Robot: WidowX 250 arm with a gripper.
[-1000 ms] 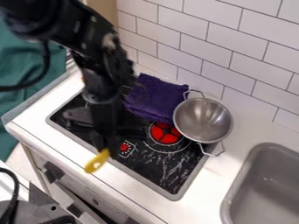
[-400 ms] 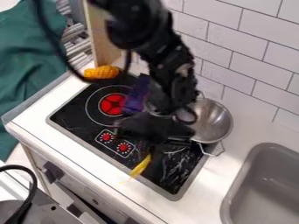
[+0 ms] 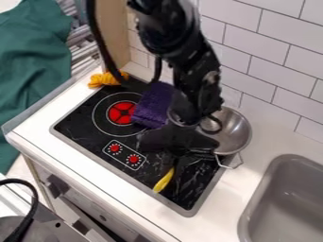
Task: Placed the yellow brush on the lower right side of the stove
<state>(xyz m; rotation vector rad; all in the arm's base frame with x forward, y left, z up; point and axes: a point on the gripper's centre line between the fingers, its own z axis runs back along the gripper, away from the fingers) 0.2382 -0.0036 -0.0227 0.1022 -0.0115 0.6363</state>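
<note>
I have carried the yellow brush [image 3: 163,181] rightward, from beyond the stove's front edge to over the lower right of the stove [image 3: 82,128], so I judge only lowering and release remain (whether it already touches down, I can't tell). My end effector [image 3: 175,165] pinches its upper end, pointing downward, while my arm [image 3: 197,71] descends from the top edge, partly covering the metal bowl [image 3: 236,130].
</note>
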